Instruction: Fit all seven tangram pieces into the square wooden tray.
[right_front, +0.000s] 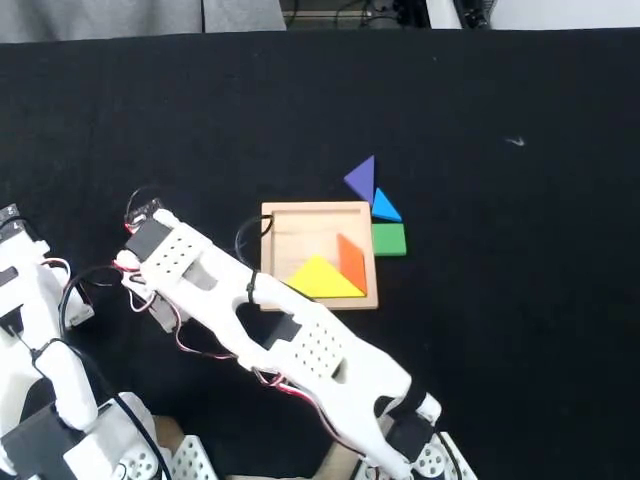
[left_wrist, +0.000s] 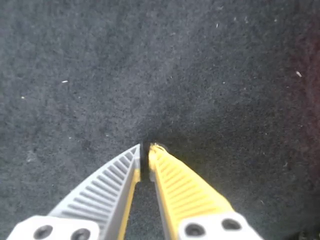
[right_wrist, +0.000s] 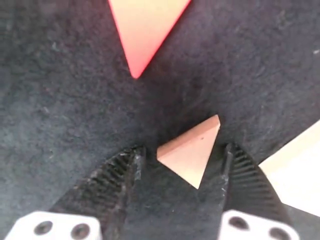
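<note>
The square wooden tray (right_front: 320, 222) lies mid-table with a yellow triangle (right_front: 322, 278) and an orange piece (right_front: 351, 263) inside. Just right of it are a blue triangle (right_front: 384, 207) and a green square (right_front: 389, 239), and just behind the tray's back right corner is a purple triangle. My right arm (right_front: 250, 300) stretches left past the tray. Its gripper (right_wrist: 182, 149) is open, one finger on each side of a small pale pink triangle (right_wrist: 190, 159) on the cloth. A larger red triangle (right_wrist: 147, 30) lies just beyond. My left gripper (left_wrist: 147, 148) is shut on nothing, over bare cloth.
The left arm (right_front: 30, 300) stands at the table's left edge. A pale wooden edge (right_wrist: 297, 167) shows beside the right gripper. Black cloth (right_front: 500, 300) covers the table, with open room to the right and at the back.
</note>
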